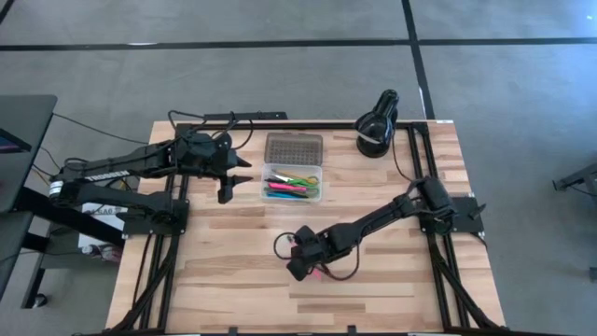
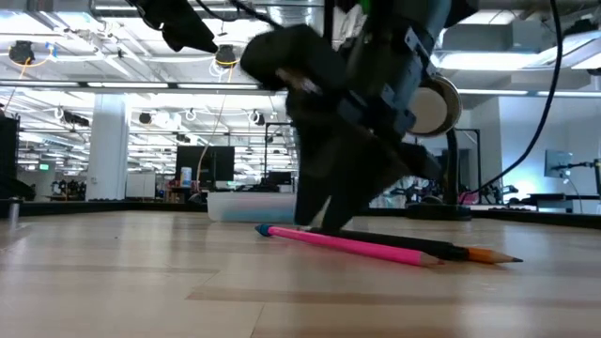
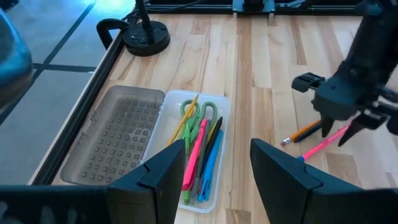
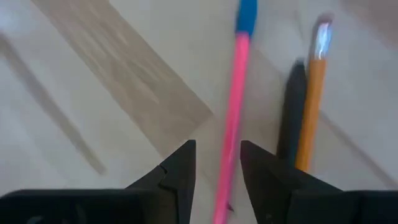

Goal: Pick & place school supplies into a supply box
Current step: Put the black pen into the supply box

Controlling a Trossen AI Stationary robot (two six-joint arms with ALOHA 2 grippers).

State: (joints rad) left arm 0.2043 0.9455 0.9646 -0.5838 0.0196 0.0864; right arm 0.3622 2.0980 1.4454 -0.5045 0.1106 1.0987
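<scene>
A pink pen [image 4: 231, 118] with a blue end [image 4: 247, 15] lies flat on the wooden table, beside a black pen [image 4: 292, 112] and an orange pencil [image 4: 311, 106]. My right gripper [image 4: 217, 168] points steeply down over the pink pen [image 2: 357, 244], open, one finger on each side of it with a gap showing. The clear supply box [image 1: 319, 183] stands at the far middle and holds green scissors [image 3: 199, 112] and several pens. Its grey lid [image 1: 293, 147] lies open behind it. My left gripper [image 1: 238, 182] hangs open, left of the box.
A black desk lamp [image 1: 378, 121] stands at the table's far right corner, with its cable running along the right edge. Bare wood lies along the near side of the table. A black frame rail runs down each side of the table.
</scene>
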